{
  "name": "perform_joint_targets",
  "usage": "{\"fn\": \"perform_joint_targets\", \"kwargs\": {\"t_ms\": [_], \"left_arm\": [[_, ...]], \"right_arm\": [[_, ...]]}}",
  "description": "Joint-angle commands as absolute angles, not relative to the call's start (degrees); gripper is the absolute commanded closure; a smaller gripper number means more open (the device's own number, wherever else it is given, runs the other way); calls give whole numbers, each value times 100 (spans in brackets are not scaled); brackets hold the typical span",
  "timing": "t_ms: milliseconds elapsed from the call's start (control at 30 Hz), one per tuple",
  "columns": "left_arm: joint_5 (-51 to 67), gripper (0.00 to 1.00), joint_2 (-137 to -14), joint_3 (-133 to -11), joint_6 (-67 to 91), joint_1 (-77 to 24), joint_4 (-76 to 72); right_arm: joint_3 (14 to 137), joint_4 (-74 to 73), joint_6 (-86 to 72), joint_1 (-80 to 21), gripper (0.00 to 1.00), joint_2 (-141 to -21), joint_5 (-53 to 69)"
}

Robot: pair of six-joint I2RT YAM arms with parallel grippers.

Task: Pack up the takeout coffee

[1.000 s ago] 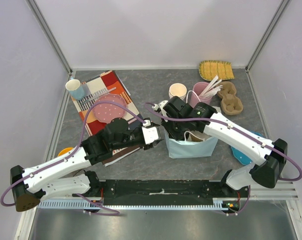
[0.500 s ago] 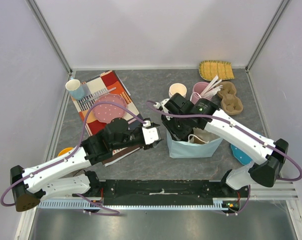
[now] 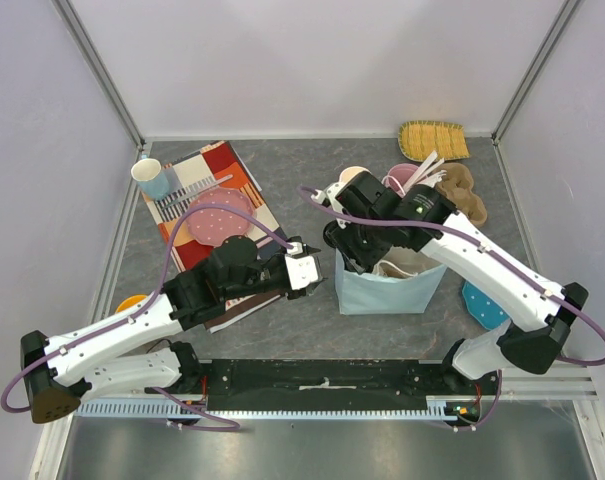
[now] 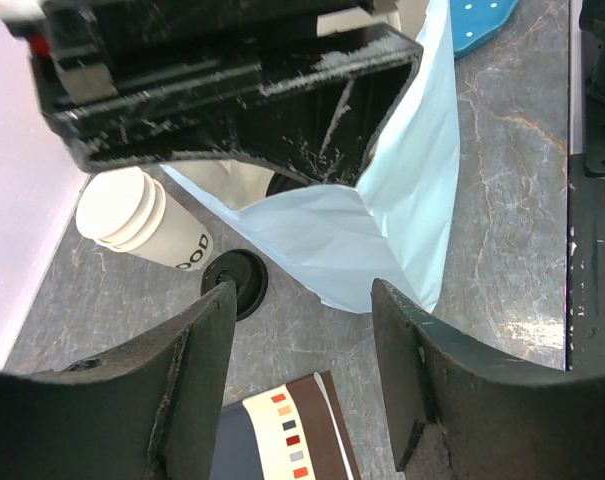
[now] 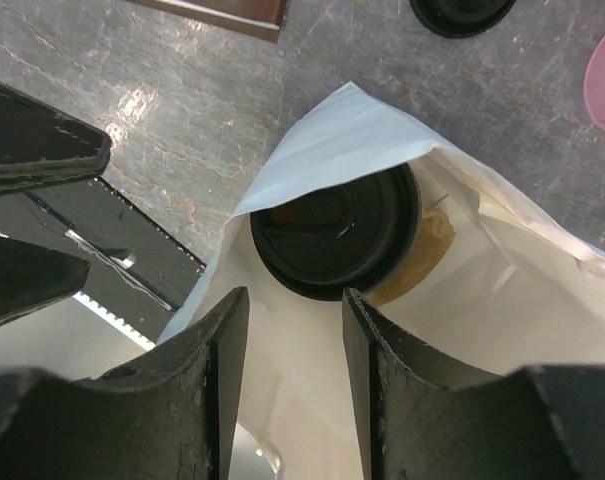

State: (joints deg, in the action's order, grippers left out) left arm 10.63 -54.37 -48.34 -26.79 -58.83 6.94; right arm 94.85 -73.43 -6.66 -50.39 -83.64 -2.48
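Note:
The takeout coffee, seen from above as a round black lid, stands inside the light-blue paper bag, in its corner. My right gripper hangs just above the bag's mouth, open, with nothing between its fingers and the lid beyond their tips. In the top view the right gripper and its arm hide the cup. My left gripper is open and empty just left of the bag, low over the table.
A loose black lid and a stack of white cups lie beyond the bag. A placemat with a pink plate lies left, a blue-band cup behind it. A pink cup of straws and a cup carrier stand back right.
My right gripper has opened and lifted away from the coffee, leaving it in the bag. The bag now stands taller and squarer. The left arm has not moved.

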Motion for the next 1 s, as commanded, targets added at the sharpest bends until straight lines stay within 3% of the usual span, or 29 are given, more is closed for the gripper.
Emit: {"fn": "perform_joint_targets", "kwargs": {"t_ms": [0,700,967], "left_arm": [[1081,37,-5414,-4966,-2883,-5845,501],[1038,37,-5440,-4983,-2883,-5836,483],[870,37,-5370,-4940,-2637,-5783,396]], "right_arm": [[9993,-7637,-571,-5027,49,-8420,-492],[11671,-7998,-554,-5027,41,-8560,-1362],[12787,-7243,-615,-4992,39,-8525,-1642]]}}
